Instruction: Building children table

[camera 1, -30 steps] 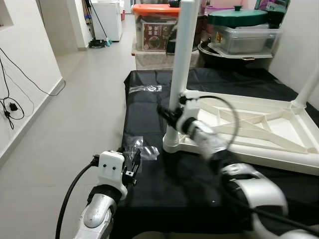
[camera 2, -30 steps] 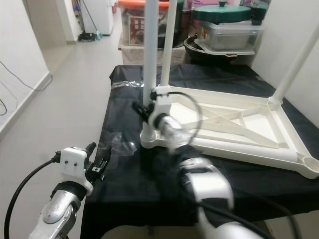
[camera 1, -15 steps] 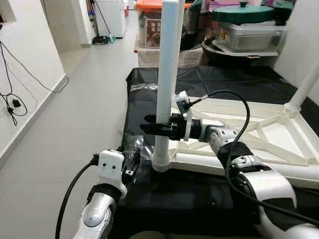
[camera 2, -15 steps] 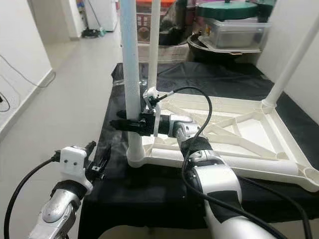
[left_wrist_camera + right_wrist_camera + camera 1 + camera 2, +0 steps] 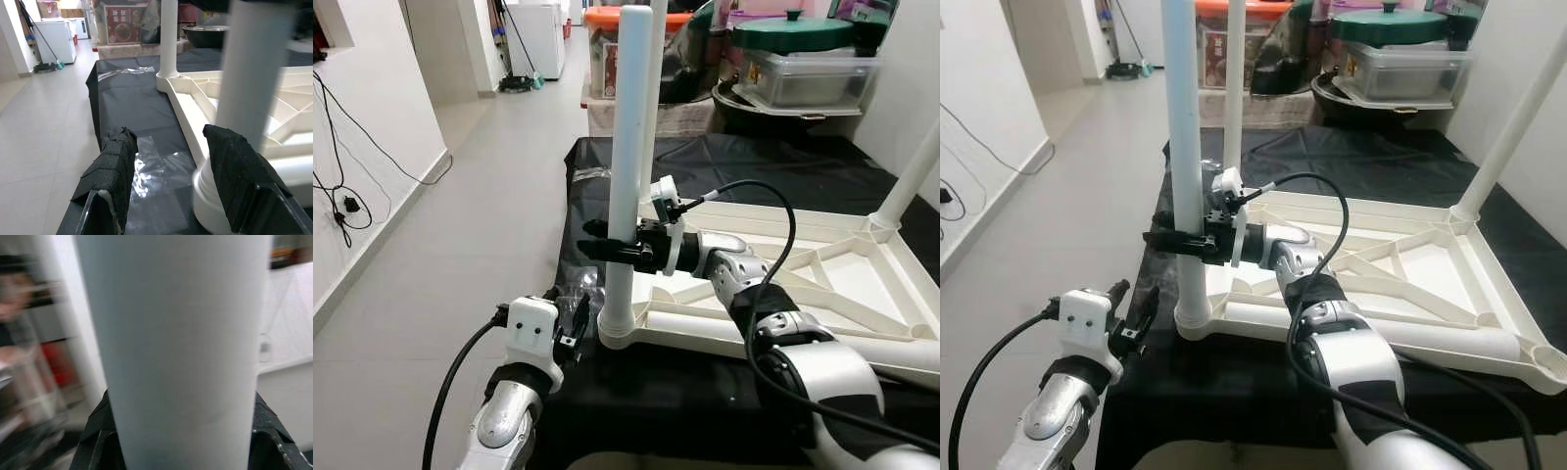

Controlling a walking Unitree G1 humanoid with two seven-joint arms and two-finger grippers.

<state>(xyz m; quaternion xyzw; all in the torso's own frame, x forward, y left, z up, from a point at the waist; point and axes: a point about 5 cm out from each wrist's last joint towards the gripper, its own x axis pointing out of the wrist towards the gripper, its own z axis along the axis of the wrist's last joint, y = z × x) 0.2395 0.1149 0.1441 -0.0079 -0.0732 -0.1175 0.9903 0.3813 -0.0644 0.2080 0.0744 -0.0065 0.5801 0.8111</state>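
The right gripper (image 5: 599, 241) pinches the upright white leg (image 5: 626, 147) at the near-left corner of the upturned table (image 5: 822, 294). The left gripper (image 5: 171, 161), fingers spread, hovers near-left of it.

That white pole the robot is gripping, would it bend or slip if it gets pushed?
The table leg looks like a rigid plastic tube, so it probably stays straight. Its smooth surface could slip, though the right gripper clamps it from both sides. Standing upright in the corner socket of the upturned tabletop, it seems unlikely to tip.
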